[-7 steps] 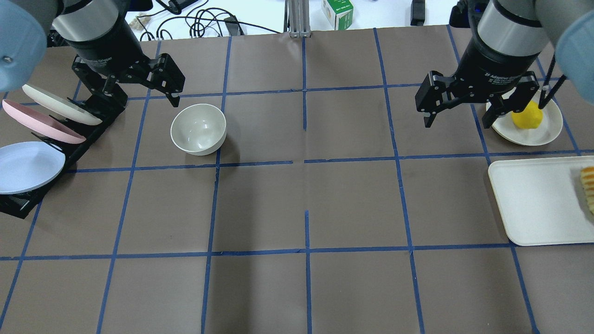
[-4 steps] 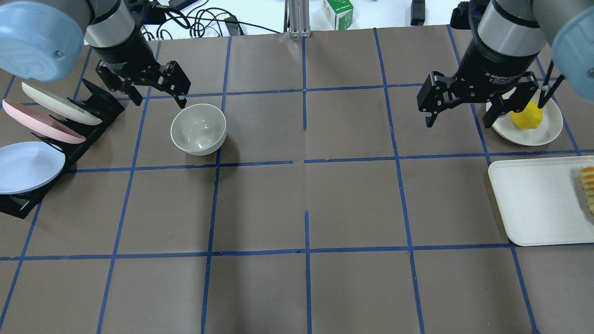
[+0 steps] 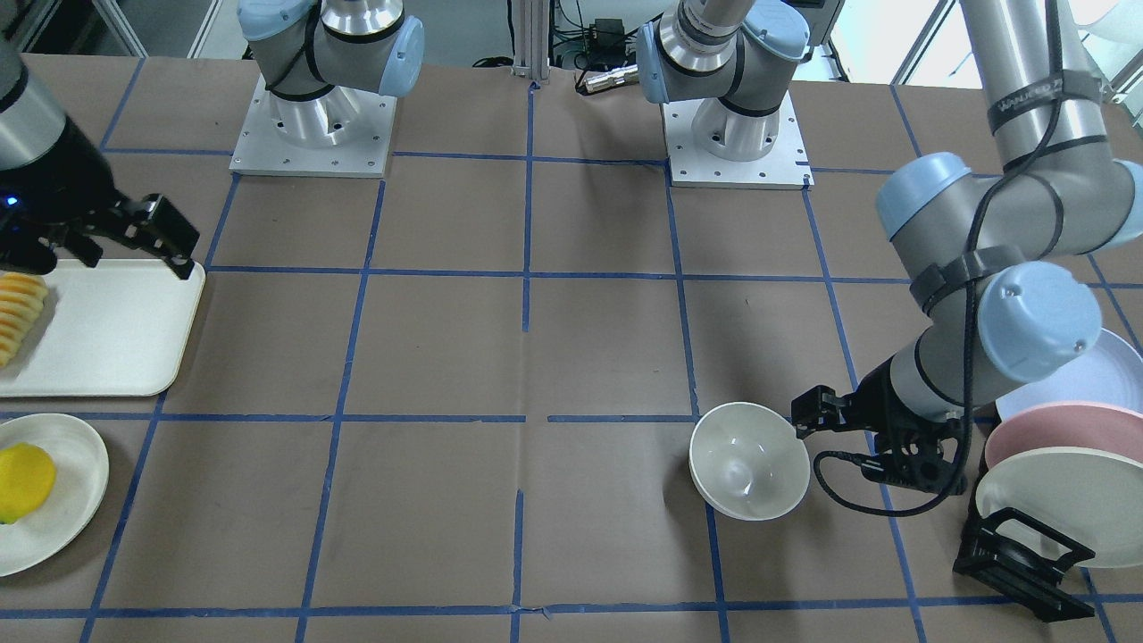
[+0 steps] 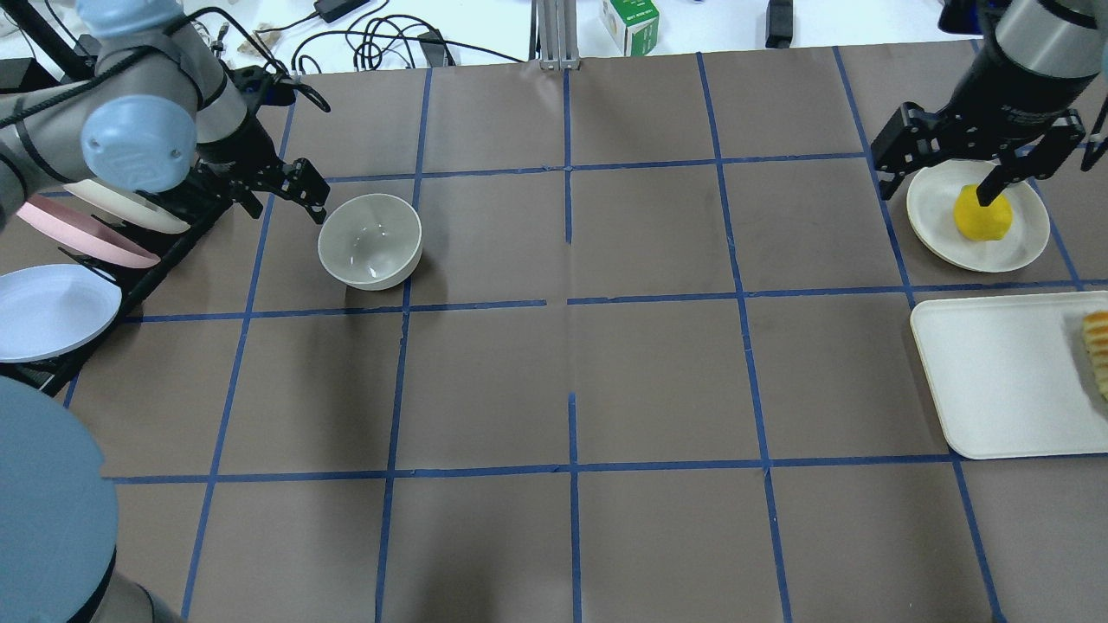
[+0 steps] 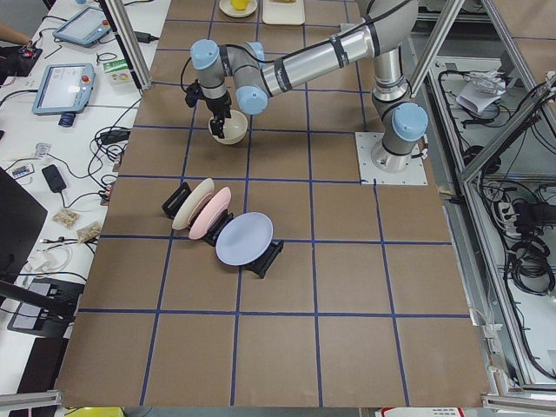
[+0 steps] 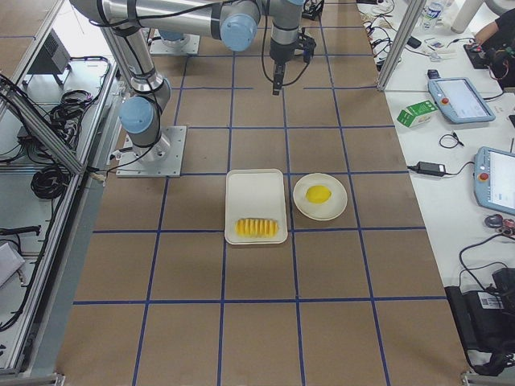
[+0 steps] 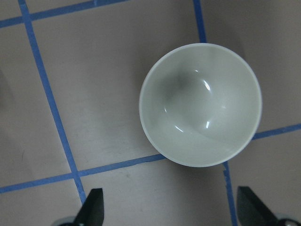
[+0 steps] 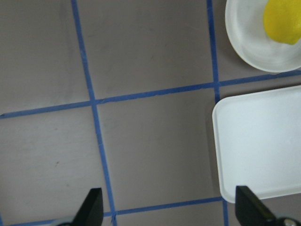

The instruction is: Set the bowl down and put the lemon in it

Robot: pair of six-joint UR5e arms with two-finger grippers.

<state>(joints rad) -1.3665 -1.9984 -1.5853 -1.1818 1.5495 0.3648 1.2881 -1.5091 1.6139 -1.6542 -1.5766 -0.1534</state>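
When going for the bowl (image 4: 370,240), upright on the table (image 4: 571,372) just beside the spread left gripper (image 4: 288,212) toward mid-table, leave the lemon (image 4: 982,216), on its plate (image 4: 1021,247), to the nearer, likewise spread right gripper (image 4: 935,195).

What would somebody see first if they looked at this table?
The bright yellow lemon jumps out first, sitting on a round cream plate on the robot's right side. Next comes the shiny off-white bowl, empty, on the left side, with the open left gripper close beside it. At the left edge a black plate rack holds cream, pink and pale blue plates.
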